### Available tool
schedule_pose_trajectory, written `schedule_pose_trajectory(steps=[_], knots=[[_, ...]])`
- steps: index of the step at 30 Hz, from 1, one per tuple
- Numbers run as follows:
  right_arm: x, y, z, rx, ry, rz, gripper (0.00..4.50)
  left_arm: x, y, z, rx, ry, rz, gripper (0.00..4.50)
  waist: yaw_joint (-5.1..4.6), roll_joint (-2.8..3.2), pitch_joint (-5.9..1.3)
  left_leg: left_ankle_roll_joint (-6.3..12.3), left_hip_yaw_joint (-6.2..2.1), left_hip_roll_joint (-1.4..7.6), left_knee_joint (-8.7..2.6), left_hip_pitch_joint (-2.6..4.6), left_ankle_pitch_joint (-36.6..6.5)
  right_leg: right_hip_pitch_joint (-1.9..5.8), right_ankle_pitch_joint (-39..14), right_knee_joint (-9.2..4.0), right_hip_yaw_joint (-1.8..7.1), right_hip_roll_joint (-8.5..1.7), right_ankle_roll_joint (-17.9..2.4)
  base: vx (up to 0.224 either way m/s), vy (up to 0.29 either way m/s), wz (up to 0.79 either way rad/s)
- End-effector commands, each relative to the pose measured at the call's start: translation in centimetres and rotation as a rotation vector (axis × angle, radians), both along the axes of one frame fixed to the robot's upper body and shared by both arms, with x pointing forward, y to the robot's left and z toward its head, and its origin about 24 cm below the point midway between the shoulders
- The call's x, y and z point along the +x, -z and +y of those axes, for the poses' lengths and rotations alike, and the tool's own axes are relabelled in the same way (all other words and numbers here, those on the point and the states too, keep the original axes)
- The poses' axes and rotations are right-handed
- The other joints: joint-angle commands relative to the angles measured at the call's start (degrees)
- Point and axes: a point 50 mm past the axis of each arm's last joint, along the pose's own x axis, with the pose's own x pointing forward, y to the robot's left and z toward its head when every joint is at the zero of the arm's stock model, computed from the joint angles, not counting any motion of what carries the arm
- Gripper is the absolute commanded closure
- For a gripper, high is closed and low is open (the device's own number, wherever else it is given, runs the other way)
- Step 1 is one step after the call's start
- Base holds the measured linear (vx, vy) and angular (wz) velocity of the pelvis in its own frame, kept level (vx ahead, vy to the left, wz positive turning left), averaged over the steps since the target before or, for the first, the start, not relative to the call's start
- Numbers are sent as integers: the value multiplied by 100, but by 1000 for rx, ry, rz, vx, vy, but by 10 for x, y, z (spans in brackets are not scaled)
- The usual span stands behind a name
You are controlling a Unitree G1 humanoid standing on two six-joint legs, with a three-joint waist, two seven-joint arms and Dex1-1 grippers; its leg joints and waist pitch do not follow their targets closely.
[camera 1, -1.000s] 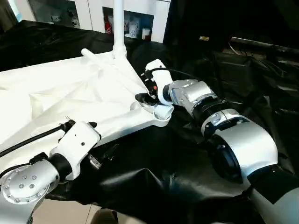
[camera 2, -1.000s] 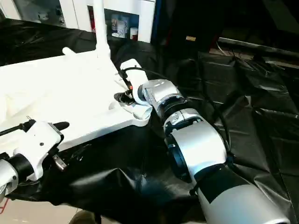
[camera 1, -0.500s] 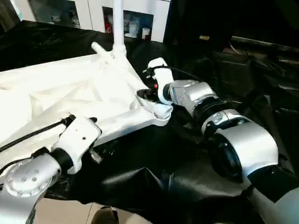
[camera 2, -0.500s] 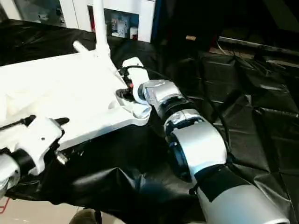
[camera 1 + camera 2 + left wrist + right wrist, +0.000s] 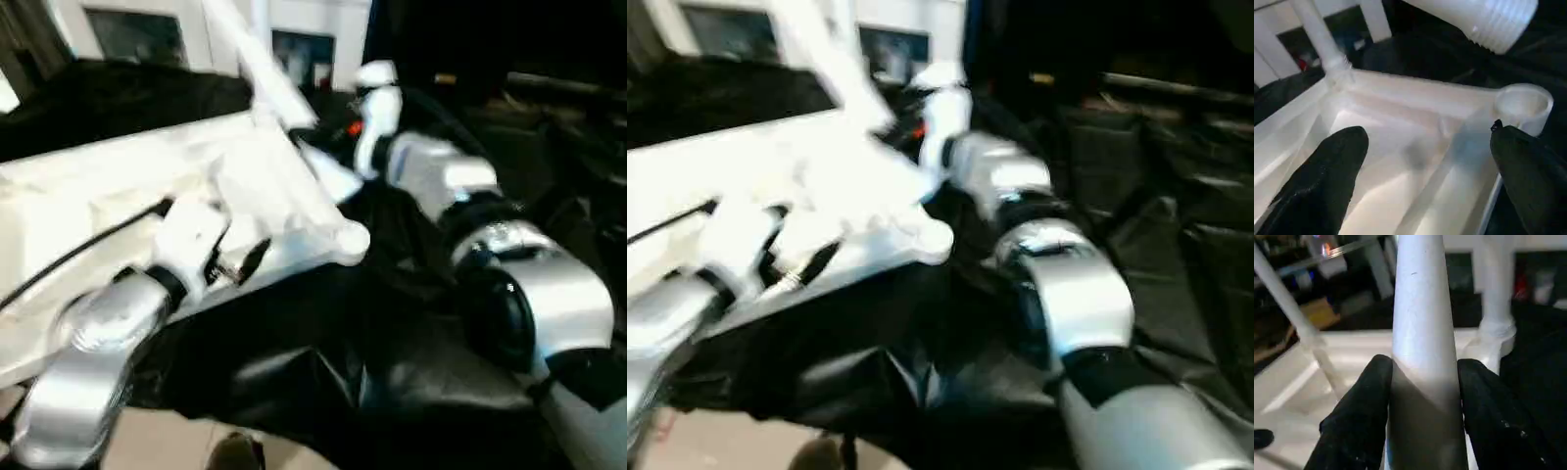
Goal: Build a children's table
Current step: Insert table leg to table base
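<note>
Right wrist view: right pincer (image 5: 1422,382) pinches a tapered leg (image 5: 1422,323).
Left wrist view: left pincer (image 5: 1425,161) spread above the upturned table top (image 5: 1400,147); threaded leg end (image 5: 1493,22) near empty corner socket (image 5: 1524,104).
Risk: misaligned threads may jam.

Black sheeting (image 5: 392,382) covers work surface; white table top (image 5: 118,186) lies on it, underside up.

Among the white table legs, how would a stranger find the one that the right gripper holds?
Start at the upside-down white tabletop on the black sheet. Other legs stand upright in its corner sockets. The held leg sits in no socket: the right gripper clamps it between two black fingers, its ribbed end free above the empty near-corner socket.
</note>
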Motion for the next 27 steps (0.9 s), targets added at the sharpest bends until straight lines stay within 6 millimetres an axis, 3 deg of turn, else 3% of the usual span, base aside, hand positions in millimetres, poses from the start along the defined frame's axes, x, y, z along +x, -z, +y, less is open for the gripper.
schedule_pose_trajectory(steps=[1, 2, 3, 4, 5, 6, 8, 9, 10, 11, 12, 13, 14, 19, 21, 23, 25, 27], knots=[[-5, 3, -27, 59, 107, -88, 269, 14, 0, -9, -59, -7, 6, 0, 4, 185, -603, -52, -6, 143, -370, 149, -1643, 336, -787, -367, 313, -282, -1466, 0, 0, 0], [-6, 4, -28, 59, 116, -96, 269, 15, 0, -10, -64, -6, 8, 0, 31, 169, -628, -47, -14, 138, -374, 130, -1541, 371, -774, -351, 313, -288, -1426, 0, 0, 0], [-9, 6, -33, 74, 132, -103, 269, 18, -1, -14, -73, 3, 6, 0, 41, 248, -673, -45, -37, 123, -355, 100, -1374, 395, -745, -305, 308, -292, -1430, 0, 0, 0], [-13, 8, -39, 100, 174, -123, 269, 21, -2, -18, -92, 14, 6, 0, 8, 248, -653, -17, -11, 114, -364, 96, -1500, 368, -917, -387, 303, -274, -1352, 0, 0, 0], [-21, 13, -48, 126, 232, -147, 269, 27, -3, -24, -128, 22, 9, 0, 11, 262, -688, -23, -35, 111, -348, 97, -1498, 389, -964, -354, 294, -286, -1351, 0, 0, 0], [-27, 16, -51, 141, 245, -158, 269, 29, -3, -28, -148, 29, 8, 0, 5, 223, -684, 25, -12, 89, -351, 85, -1462, 386, -1137, -409, 296, -268, -1213, 0, 0, 0], [-34, 18, -53, 155, 244, -167, 270, 32, -4, -31, -165, 38, 4, 0, -14, 260, -720, 66, -35, 85, -353, 46, -1338, 406, -1350, -426, 277, -273, -1072, 0, 0, 0], [-46, 22, -53, 198, 227, -165, 270, 36, -6, -36, -170, 53, 3, 0, -43, 260, -714, 67, -40, 78, -353, 33, -1360, 407, -1433, -432, 269, -270, -1047, 0, 0, 0], [-46, 22, -53, 198, 227, -165, 270, 36, -6, -36, -170, 53, 3, 0, -39, 261, -728, 106, -28, 79, -341, 81, -1403, 370, -1587, -470, 272, -265, -919, 0, 0, 0], [-57, 26, -50, 213, 203, -163, 270, 42, -8, -40, -209, 61, 10, 0, -86, 243, -711, 126, -39, 64, -355, 25, -1358, 404, -1627, -465, 265, -256, -890, 0, 0, 0], [-63, 28, -47, 219, 173, -154, 270, 45, -10, -42, -242, 66, 18, 0, -66, 240, -701, 155, -16, 47, -354, 50, -1386, 375, -2000, -540, 249, -240, -711, 0, 0, 0], [-68, 29, -44, 227, 132, -146, 270, 47, -13, -46, -293, 81, 28, 0, -64, 249, -735, 162, -21, 58, -341, 53, -1288, 382, -1936, -533, 260, -255, -727, 0, 0, 0], [-75, 30, -40, 230, 74, -136, 270, 49, -17, -51, -420, 120, 80, 0, -78, 206, -736, 166, -32, 66, -352, 17, -1251, 396, -1915, -518, 252, -255, -739, 0, 0, 0], [-86, 36, -42, 229, 73, -100, 270, 51, -34, -67, -734, 286, 170, 0, -51, 231, -745, 217, -4, 67, -319, 66, -1222, 326, -2205, -577, 236, -255, -732, 0, 0, 0], [-89, 38, -44, 230, 88, -88, 270, 51, -38, -71, -764, 332, 179, 0, -47, 225, -738, 229, -5, 66, -333, 58, -1219, 322, -2145, -582, 229, -231, -701, 0, 0, 0], [-95, 38, -43, 242, 84, -74, 270, 50, -44, -77, -808, 407, 192, 0, -55, 276, -748, 221, -27, 76, -350, 53, -1219, 338, -2065, -569, 224, -228, -664, 0, 0, 0], [-99, 38, -42, 241, 69, -71, 270, 51, -47, -82, -870, 439, 219, 0, -45, 253, -776, 241, -29, 82, -350, 31, -1075, 374, -1690, -538, 222, -232, -766, 0, 0, 0], [-103, 39, -40, 230, 54, -65, 270, 52, -46, -85, -870, 453, 235, 0, -48, 282, -787, 268, -35, 87, -351, 29, -1005, 377, -1468, -528, 226, -227, -817, 0, 0, 0]])
